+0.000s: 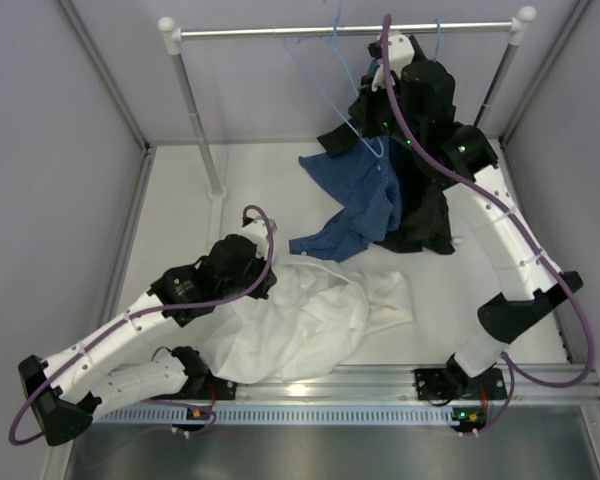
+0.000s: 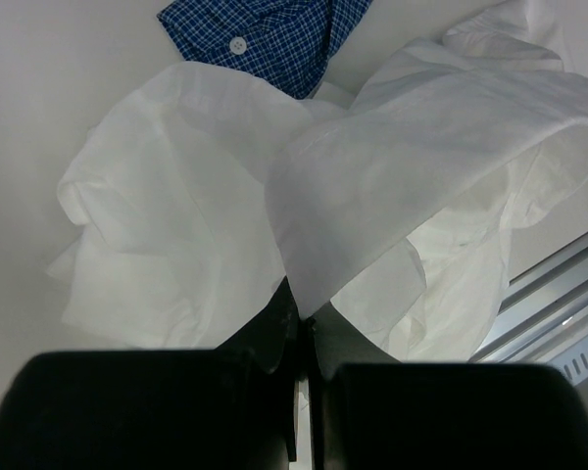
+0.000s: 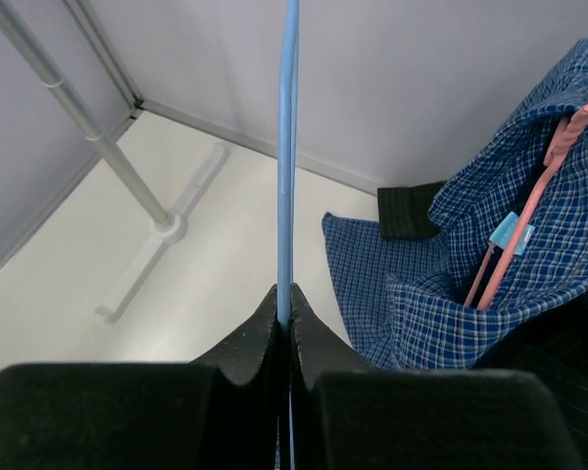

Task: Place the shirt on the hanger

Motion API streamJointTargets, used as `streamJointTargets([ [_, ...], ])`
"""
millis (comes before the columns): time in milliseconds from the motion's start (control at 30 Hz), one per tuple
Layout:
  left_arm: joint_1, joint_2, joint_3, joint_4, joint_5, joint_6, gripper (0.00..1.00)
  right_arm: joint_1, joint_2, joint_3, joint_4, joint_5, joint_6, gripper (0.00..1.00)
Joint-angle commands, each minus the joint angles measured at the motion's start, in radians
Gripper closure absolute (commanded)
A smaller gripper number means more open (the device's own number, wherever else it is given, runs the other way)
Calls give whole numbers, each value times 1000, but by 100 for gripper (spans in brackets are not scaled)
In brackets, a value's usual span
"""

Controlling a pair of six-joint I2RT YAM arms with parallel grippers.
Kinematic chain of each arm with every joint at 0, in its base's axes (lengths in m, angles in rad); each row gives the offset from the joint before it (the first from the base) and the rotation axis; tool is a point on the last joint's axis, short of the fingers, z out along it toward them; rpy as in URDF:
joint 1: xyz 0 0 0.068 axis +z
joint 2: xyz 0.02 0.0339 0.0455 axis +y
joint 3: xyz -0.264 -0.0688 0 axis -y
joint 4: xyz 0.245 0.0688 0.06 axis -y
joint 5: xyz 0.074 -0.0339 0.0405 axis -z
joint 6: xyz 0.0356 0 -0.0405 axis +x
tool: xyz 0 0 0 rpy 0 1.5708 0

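The large white button-up shirt of thin cloth [image 1: 300,325] lies crumpled on the white desk [image 1: 180,200], near the front edge, between the bases of the 2 arms. The left pincer [image 2: 302,315] is closed on a fold of it, and the cloth spreads out from the tips. The thin light-blue wire hanger [image 3: 287,147] is well apart from the shirt, up by the metal rail [image 1: 280,32] at the back. The right pincer [image 3: 284,299] is closed tightly on a wire of it. Beside it are a blue checked shirt [image 1: 355,205] on a red hanger [image 3: 529,215] and a black garment [image 1: 425,210]. In my judgement only the 2 grasps are done. No part of the shirt is on the hanger yet, so bringing them together and threading both shoulders remains.
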Motion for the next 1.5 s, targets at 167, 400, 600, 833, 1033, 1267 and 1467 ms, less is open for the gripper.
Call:
streamJointTargets([
  [167, 4, 63, 83, 98, -102, -86, 100, -16, -245, -178, 85, -144, -65, 100],
  [400, 143, 169, 120, 153, 24, -112, 100, -16, -585, -622, 69, -261, -33, 100],
  [600, 260, 289, 139, 202, 199, -31, 100, -16, -916, -899, -27, -390, 26, 100],
  [833, 351, 345, 178, 199, 280, 10, 100, -16, -1162, -1009, -228, -473, 42, 100],
  [1033, 360, 367, 192, 198, 381, 10, 100, -16, -1261, -1051, -328, -548, 78, 100],
  [1267, 359, 324, 189, 196, 470, -31, 100, -16, -1235, -1163, -288, -560, 107, 100],
  [1467, 334, 312, 178, 188, 550, -39, 100, -16, -1161, -1251, -167, -548, 133, 100],
])
